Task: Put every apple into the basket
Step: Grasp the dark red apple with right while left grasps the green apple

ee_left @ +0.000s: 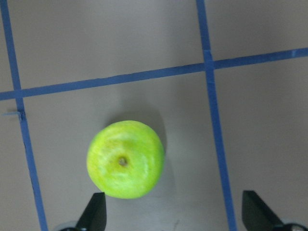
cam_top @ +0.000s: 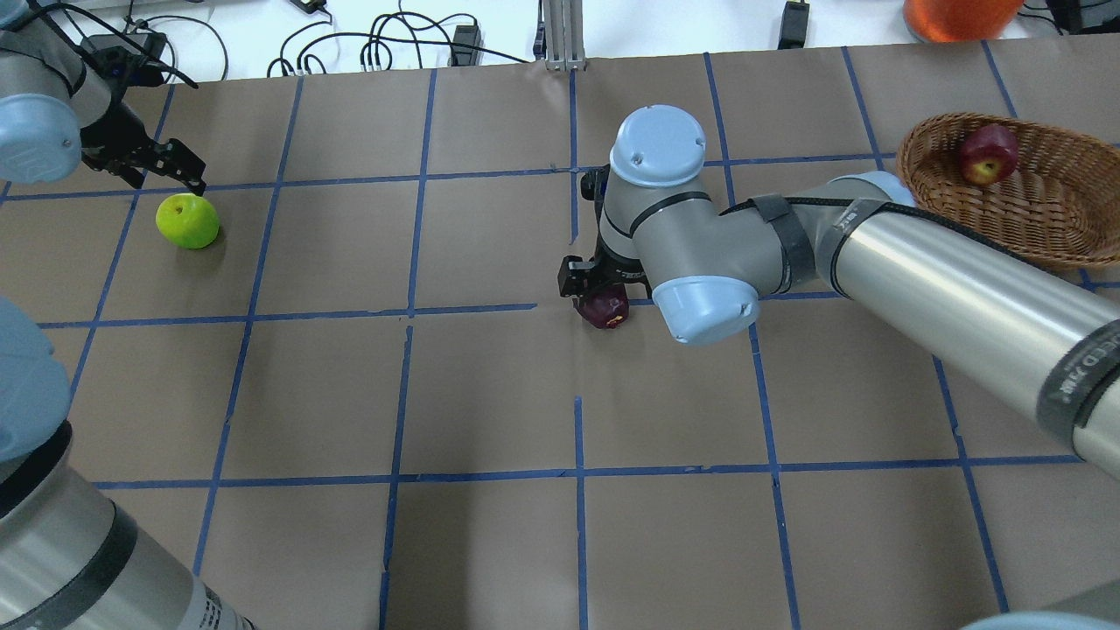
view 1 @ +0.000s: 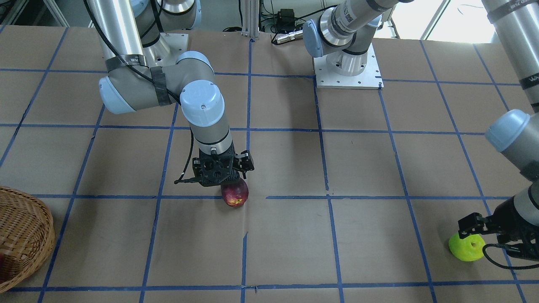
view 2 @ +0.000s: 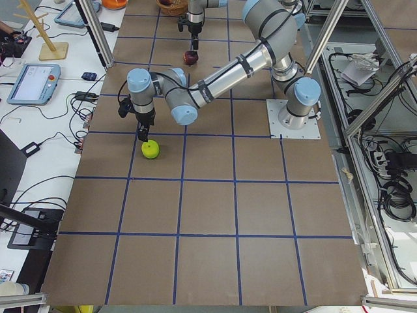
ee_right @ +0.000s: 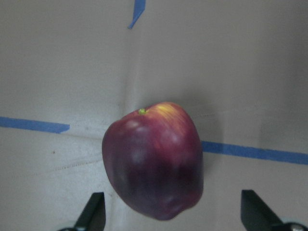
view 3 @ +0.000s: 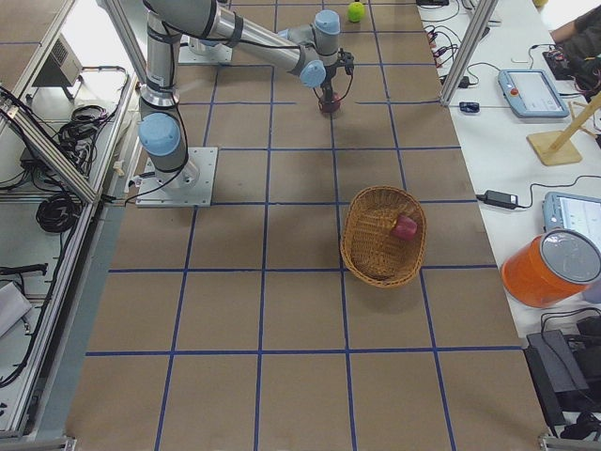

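A lime green apple [cam_top: 187,220] lies on the table at its left end. My left gripper [cam_top: 168,178] hovers over it, open; in the left wrist view the green apple [ee_left: 125,159] sits ahead of the spread fingertips [ee_left: 94,212], nearer the left one. A dark maroon apple [cam_top: 605,309] lies near the table's middle. My right gripper [view 1: 225,177] hangs just above it, open; in the right wrist view this apple [ee_right: 154,166] lies between the spread fingertips [ee_right: 94,211], untouched. The wicker basket [cam_top: 1050,223] stands at the far right and holds a red apple [cam_top: 988,154].
The table is brown paper with a blue tape grid. The arm bases [view 1: 347,71] stand on the robot's side. An orange container [cam_top: 958,13] and cables lie past the far edge. The basket's edge also shows in the front view [view 1: 21,235].
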Tool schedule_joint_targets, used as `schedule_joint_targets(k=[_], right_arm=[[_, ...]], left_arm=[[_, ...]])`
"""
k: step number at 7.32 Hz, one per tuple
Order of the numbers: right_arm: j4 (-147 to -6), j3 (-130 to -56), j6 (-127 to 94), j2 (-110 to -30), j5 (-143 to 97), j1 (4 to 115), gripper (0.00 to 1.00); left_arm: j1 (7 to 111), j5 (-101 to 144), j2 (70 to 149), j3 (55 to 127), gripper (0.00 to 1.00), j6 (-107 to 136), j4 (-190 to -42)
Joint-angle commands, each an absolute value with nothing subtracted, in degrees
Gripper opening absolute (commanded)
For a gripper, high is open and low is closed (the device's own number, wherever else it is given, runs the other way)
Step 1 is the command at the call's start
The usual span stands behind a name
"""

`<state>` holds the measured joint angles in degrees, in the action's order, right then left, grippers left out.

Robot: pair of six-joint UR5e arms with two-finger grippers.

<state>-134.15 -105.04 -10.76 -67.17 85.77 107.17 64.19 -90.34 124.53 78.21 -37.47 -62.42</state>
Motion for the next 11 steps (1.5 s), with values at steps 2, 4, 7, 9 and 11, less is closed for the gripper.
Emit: schedule_joint_targets(k=[2,4,7,9,11], right_arm=[[-141.4,-105.9,-10.5,-62.2,85.8,107.6,1.0],[-146.0,-105.4,-10.4,-60.7,86.1,107.5,0.53],[-140.7,-100.8,-6.7,-65.2,86.0,102.8,0.03],[-120.1,-87.9,3.7,-68.5,85.4,89.0,0.02],[-111.6,-79.7,22.2,-66.3,88.7,72.4,0.01]], left_arm=[[63.6,-90.8,131.9,74.9,1.0,-40.6,-62.2],[63.6,-91.2,134.1,74.8,1.0,-40.6,-62.8],[64.6,-93.1,130.7,74.8,0.42,-38.3,-67.8],[69.3,-91.2,124.2,76.0,0.42,-24.3,-75.8],[80.3,-87.7,118.6,79.2,0.42,-6.0,-79.4]])
